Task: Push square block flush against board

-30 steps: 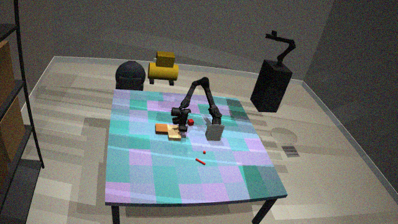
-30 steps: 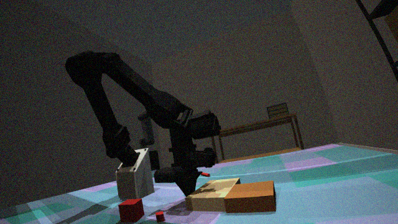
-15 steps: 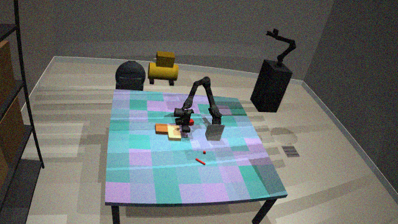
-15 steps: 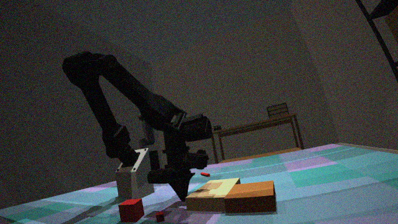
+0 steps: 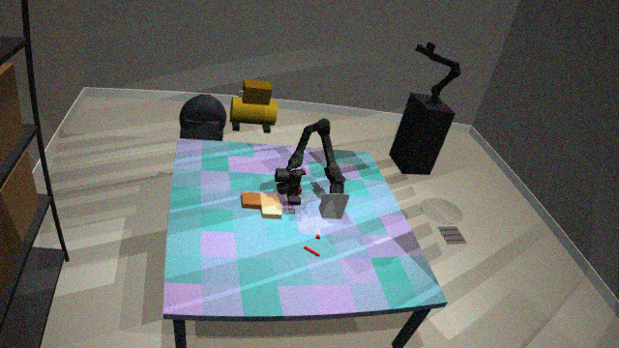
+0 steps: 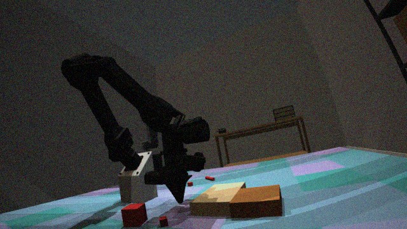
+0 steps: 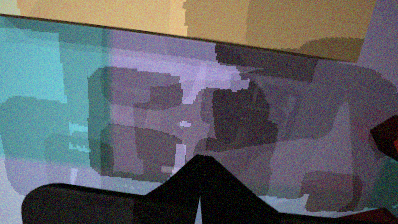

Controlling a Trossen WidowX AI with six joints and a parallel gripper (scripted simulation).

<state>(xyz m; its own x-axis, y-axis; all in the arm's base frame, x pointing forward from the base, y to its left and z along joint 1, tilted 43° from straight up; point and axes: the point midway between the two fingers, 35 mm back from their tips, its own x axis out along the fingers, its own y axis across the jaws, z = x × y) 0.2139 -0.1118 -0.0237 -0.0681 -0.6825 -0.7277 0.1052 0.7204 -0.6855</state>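
Note:
The square block [image 5: 250,200] [image 6: 257,201], orange, lies flat against one long side of the pale tan board [image 5: 271,207] [image 6: 211,208] [image 7: 280,25]. The side facing the board appears to touch it along its whole length, with no gap visible. Their edges on the side nearest the exterior camera look even. My gripper [image 6: 181,201] [image 7: 202,163] is shut and empty. It points down beside the board's opposite long side, and the wrist view shows a strip of table between fingertips and board. In the top view the fingertips are hard to make out.
A red cube [image 6: 134,215] and a small red cube [image 6: 163,221] lie near the gripper. Another small red piece [image 5: 317,236] [image 6: 190,184] and a red stick [image 5: 311,250] [image 6: 210,178] lie on the other side. The arm's grey base [image 5: 334,206] [image 6: 140,189] stands behind the gripper.

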